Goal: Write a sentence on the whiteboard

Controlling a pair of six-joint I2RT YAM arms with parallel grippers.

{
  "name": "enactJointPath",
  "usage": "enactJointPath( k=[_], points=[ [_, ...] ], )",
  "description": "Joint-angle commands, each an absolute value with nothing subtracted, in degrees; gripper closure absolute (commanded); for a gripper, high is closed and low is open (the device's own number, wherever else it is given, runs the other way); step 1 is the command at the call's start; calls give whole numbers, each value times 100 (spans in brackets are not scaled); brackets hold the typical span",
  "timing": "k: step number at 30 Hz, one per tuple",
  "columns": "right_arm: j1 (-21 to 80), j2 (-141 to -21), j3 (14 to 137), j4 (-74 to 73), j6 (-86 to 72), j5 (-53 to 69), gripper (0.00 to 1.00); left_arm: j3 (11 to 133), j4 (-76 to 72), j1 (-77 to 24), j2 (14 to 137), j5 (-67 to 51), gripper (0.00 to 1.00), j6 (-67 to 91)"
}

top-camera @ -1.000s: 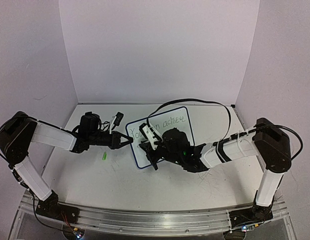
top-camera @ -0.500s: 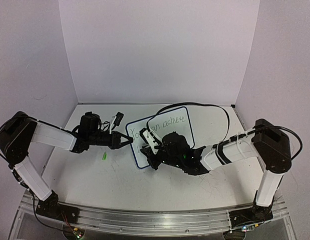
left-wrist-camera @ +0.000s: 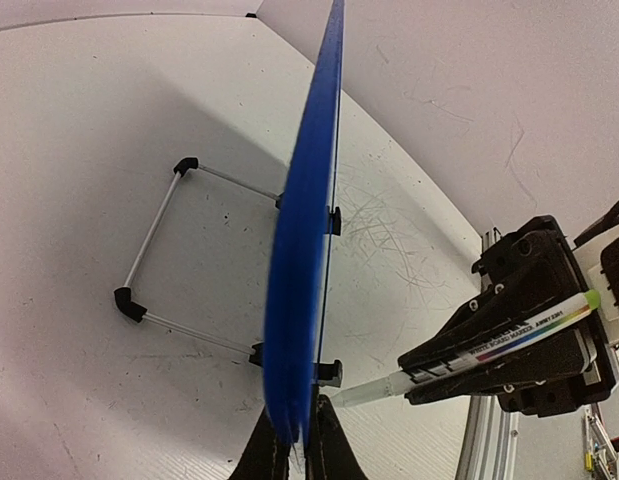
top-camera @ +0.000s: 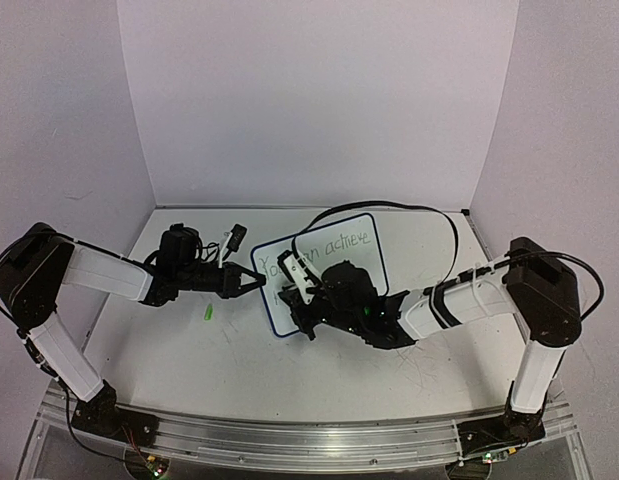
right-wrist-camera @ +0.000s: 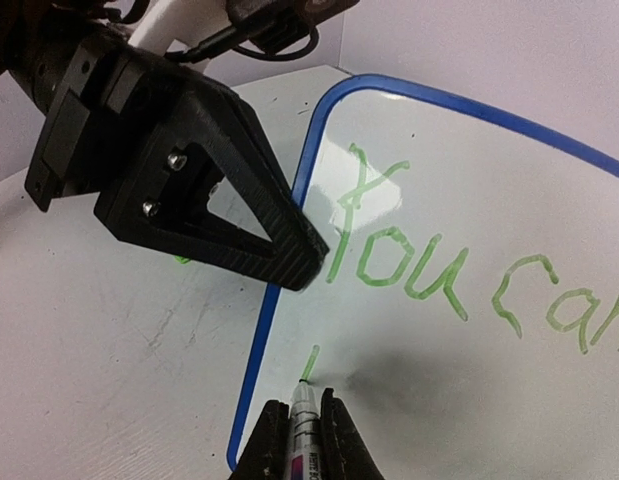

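The whiteboard (top-camera: 339, 226) stands tilted at mid-table, and my left gripper (top-camera: 261, 283) is shut on its blue left rim (left-wrist-camera: 304, 250), one finger on each side. The sentence (top-camera: 346, 241) reads "You can achieve" in green; "You can" (right-wrist-camera: 409, 262) shows large in the right wrist view. My right gripper (right-wrist-camera: 304, 425) is shut on a green whiteboard marker (right-wrist-camera: 305, 400). Its tip touches the board at the foot of a short green stroke (right-wrist-camera: 309, 362), below the "Y" and close to the lower left corner. From the left wrist the marker (left-wrist-camera: 469, 358) appears side-on.
A green marker cap (top-camera: 208, 313) lies on the table left of the board. A black cable (top-camera: 389, 205) arcs over the board's top. The board's wire stand (left-wrist-camera: 154, 250) with black feet sits behind it. White walls enclose three sides.
My right gripper has shifted slightly over the board's lower left with the marker. The left arm and the board have not moved.
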State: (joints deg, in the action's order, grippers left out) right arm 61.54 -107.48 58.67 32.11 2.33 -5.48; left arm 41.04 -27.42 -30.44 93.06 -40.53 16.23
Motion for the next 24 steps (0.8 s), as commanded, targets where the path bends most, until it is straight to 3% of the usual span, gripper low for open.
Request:
enactJointPath(
  k=[1, 24],
  points=[
    [6092, -10844, 6142, 3429, 230, -964, 100, 4172, -2365, -3039, 9407, -3620, 100, 1276],
    [6128, -10708, 5590, 3303, -227, -864, 100, 4175, -2355, -3042, 9421, -3627, 100, 1248]
  ],
)
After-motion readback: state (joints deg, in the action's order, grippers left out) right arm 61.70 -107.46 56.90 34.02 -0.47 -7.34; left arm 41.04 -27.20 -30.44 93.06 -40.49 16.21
